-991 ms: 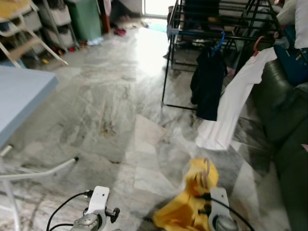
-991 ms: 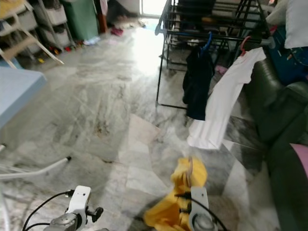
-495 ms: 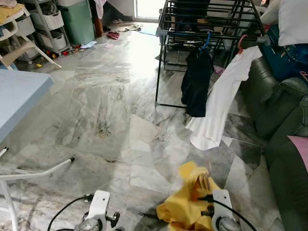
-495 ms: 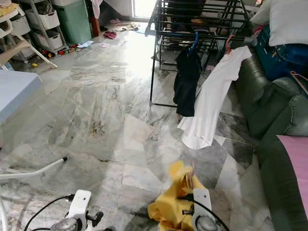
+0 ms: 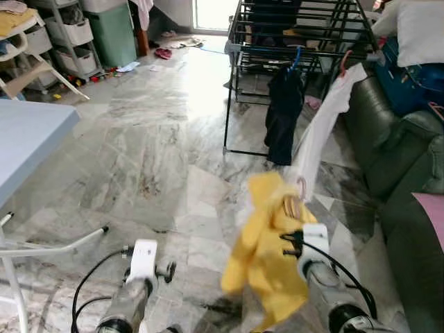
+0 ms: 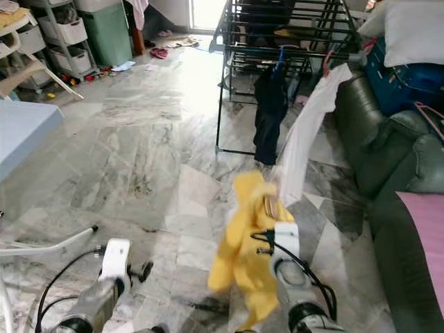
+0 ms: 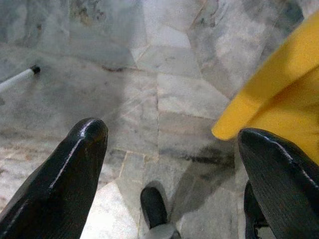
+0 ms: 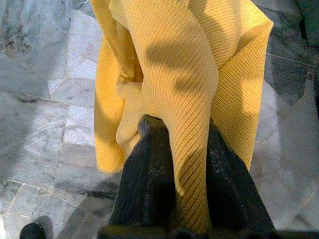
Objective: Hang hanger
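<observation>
The right gripper (image 5: 295, 232) is clamped on the yellow garment (image 5: 267, 250) and its hanger (image 5: 295, 205). The drying rack (image 5: 298, 41) stands at one o'clock, well apart. The left gripper (image 7: 169, 164) is wide, empty. Swinging cloth could slip off the hanger.

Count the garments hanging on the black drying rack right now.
2: a dark garment on a blue hanger and a white shirt on a red hanger beside it, near the sofa. Others may be hidden behind the rack.

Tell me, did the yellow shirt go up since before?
Yes. The yellow shirt, held by the right end effector, rose: it now overlaps the white shirt on the rack.
</observation>
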{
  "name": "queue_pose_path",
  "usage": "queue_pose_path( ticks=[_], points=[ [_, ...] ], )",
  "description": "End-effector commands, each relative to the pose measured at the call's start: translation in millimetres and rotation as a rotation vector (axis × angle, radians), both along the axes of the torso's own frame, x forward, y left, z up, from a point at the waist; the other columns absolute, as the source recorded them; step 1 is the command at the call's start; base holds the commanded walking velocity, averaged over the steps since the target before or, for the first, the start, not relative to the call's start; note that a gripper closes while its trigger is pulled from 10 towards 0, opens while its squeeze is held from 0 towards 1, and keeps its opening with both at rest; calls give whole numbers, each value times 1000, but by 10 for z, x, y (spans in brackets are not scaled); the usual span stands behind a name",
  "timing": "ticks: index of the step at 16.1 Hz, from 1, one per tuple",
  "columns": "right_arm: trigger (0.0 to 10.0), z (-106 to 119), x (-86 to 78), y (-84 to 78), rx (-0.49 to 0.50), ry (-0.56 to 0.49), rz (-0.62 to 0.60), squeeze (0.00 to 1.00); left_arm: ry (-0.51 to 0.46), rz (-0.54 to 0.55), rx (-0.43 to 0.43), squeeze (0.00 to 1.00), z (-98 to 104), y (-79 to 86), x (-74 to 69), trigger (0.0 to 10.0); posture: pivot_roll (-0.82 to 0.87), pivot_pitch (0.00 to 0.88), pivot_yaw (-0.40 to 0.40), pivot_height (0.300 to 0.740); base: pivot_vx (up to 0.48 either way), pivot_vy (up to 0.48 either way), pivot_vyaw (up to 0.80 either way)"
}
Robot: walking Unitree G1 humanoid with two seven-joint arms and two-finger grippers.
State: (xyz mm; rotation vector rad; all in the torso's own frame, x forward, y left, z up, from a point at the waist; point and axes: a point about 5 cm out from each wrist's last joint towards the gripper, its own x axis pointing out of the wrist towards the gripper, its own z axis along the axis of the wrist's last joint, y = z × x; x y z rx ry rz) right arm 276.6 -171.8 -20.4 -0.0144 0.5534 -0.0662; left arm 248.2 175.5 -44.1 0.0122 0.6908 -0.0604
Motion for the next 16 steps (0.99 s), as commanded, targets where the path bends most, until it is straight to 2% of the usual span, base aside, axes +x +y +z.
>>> queue_pose_path(
  ticks=[1, 3, 5, 7, 12, 15, 16],
  points=[
    [10000, 86, 84, 53, -1, -57, 8, 0, -42, 23, -53, 0, 99, -31, 135, 10000, -75, 58, -11, 740, 0, 0, 0],
    [10000, 114, 113, 177, 22, -82, 34, 0, -126, -26, -86, 0, 296, -159, 372, 10000, -79, 60, 0, 740, 0, 0, 0],
    [10000, 80, 78, 224, 30, -70, 38, 0, -179, -79, -101, 0, 402, -302, 478, 10000, -86, 61, 16, 740, 129, 0, 0],
    [10000, 36, 27, 225, 22, -56, 42, 0, -184, -101, -95, 0, 390, -359, 460, 10000, -92, 59, 19, 740, 366, 0, 0],
    [10000, -57, -83, 143, 1, -17, 35, 0, -138, -126, -83, 0, 232, -409, 279, 10000, -99, 61, 24, 740, 448, 0, 0],
    [10000, -93, -127, 134, -9, -1, 40, 0, -112, -118, -51, 0, 167, -402, 207, 10000, -98, 60, 22, 740, 94, 0, 0],
    [10000, -118, -157, 129, -22, 13, 53, 0, -87, -111, -65, 0, 116, -384, 147, 10000, -97, 57, 19, 740, 0, 0, 0]
  ],
)
